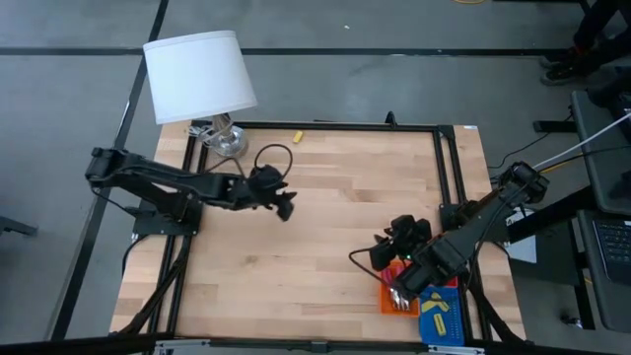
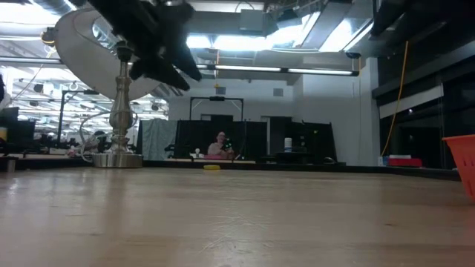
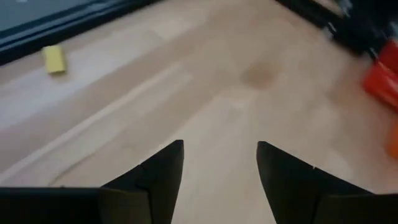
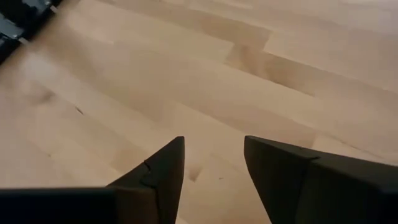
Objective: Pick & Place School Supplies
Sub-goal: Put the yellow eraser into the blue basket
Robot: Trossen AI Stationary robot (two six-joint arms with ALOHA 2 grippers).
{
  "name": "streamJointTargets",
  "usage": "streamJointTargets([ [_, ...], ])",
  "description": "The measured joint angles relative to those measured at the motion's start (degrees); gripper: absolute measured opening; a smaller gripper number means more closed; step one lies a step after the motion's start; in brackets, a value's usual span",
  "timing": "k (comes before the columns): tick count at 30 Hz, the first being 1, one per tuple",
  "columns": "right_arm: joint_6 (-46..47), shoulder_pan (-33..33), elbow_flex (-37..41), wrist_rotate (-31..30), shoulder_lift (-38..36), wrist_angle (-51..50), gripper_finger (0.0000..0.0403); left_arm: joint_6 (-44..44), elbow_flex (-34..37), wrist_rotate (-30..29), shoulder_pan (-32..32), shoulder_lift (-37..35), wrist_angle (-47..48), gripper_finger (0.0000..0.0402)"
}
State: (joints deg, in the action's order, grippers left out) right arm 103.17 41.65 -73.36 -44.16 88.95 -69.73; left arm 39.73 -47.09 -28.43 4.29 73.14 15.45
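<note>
One tiny yellow block lies flat on the wood by the table's far edge; it also shows in the left wrist view and the low view. Several yellow pieces lie in the blue tray. Pink-red and silvery items lie in the orange tray; I cannot tell them apart. My left gripper hovers open above mid-table, short of the block. My right gripper is open over bare wood, just beyond the trays.
A white-shaded lamp stands at the far left corner, its metal base on the wood. The orange tray's wall shows at the table's right. A black frame borders the tabletop. A person sits far behind.
</note>
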Motion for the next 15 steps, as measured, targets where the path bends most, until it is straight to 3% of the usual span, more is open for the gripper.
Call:
streamJointTargets([
  [9, -0.5, 0.0, 0.0, 0.0, 0.0, 1.8, 0.0158, 20.0, 0.0, -15.2, -5.0, 14.3, -13.1, 0.0189],
  [11, -0.5, 0.1, 0.0, -0.1, 0.0, 2.0, 0.0157, 18.6, 0.0, -20.0, -5.8, 18.0, -18.1, 0.0189],
  [15, -1.6, 0.1, 0.0, -1.0, 0.0, 2.2, 0.0157, 3.4, 0.0, -24.8, -6.5, 25.5, -32.3, 0.0187],
])
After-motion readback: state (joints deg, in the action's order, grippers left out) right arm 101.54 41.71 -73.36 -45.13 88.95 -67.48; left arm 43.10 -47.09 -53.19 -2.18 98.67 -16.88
